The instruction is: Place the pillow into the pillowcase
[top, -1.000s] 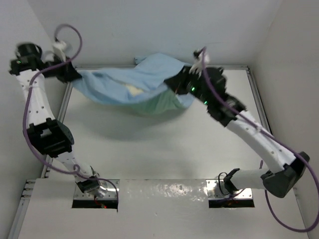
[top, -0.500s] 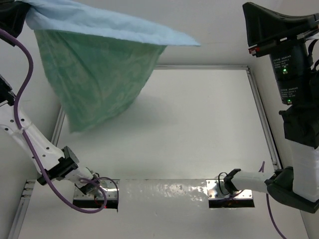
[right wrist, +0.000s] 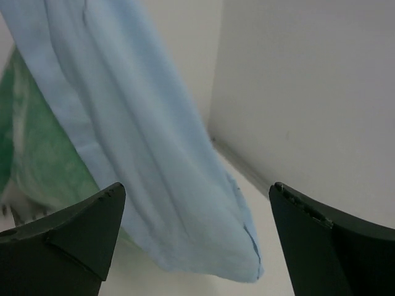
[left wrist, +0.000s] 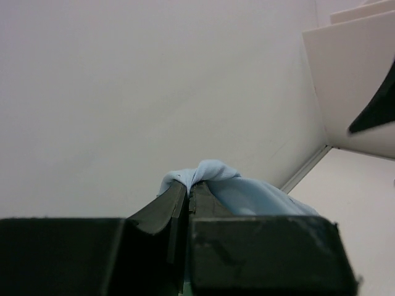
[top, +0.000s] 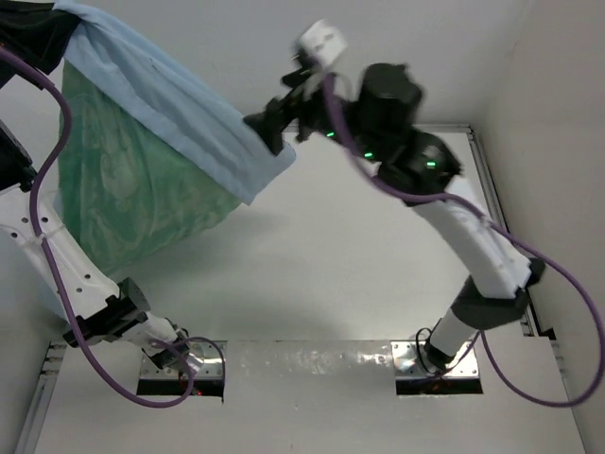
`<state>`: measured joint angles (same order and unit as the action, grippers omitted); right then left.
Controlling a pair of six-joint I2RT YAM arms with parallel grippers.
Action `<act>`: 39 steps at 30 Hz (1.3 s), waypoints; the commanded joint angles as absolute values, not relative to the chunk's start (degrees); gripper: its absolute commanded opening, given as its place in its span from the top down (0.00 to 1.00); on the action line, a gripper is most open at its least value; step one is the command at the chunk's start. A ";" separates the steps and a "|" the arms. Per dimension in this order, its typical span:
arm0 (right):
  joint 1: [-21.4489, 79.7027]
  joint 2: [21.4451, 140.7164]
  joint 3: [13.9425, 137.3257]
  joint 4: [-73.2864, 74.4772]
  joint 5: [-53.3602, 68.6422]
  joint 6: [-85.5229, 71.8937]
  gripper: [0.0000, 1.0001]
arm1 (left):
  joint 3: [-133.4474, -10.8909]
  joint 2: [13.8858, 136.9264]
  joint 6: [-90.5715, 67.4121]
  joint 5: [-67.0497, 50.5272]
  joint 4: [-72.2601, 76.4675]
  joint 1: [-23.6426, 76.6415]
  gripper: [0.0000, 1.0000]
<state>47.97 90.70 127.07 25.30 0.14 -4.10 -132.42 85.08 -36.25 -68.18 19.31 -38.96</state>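
Since half a second ago the right arm [top: 473, 246] has swung in from the right edge of the top view toward the middle. The pillowcase [top: 170, 104], whose blue face then stretched almost level across the top, now slopes down from the upper left corner to a loose corner near the centre.

That cloth hangs in the air above the table [top: 378, 274], well clear of it. It is held only at its upper left end, where the left arm [top: 47, 246] is raised high. The sea-green patterned face droops below the blue one on the left side, its lower edge hanging beside the left arm's white link.

In the left wrist view the left pincer [left wrist: 187, 194] is pressed together on a small fold of light blue fabric – the fold bulges out just past the tips, with a white wall behind.

The right pincer [right wrist: 196, 188] is spread wide. Its two dark fingers [right wrist: 68, 228] sit at the left and right edges of the wrist view, nothing is gripped between them, and the blue face with a strip of green at its left hangs ahead. From above, this pincer sits just beside the lower blue corner – whether it touches the cloth I cannot tell.

A purple cable [top: 57, 142] loops along the left arm.
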 commanded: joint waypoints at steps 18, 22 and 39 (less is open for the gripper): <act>62.05 111.61 130.95 -6.57 -5.97 4.84 0.01 | -128.23 81.91 -27.33 -70.14 10.81 -33.14 1.00; 61.96 116.88 134.81 -15.53 -8.26 2.46 0.01 | -127.00 81.65 -26.54 -70.57 9.58 -30.51 1.00; 41.44 107.33 115.59 -4.73 -33.63 -23.46 1.00 | -107.96 86.48 -40.58 -91.91 18.73 -23.64 0.00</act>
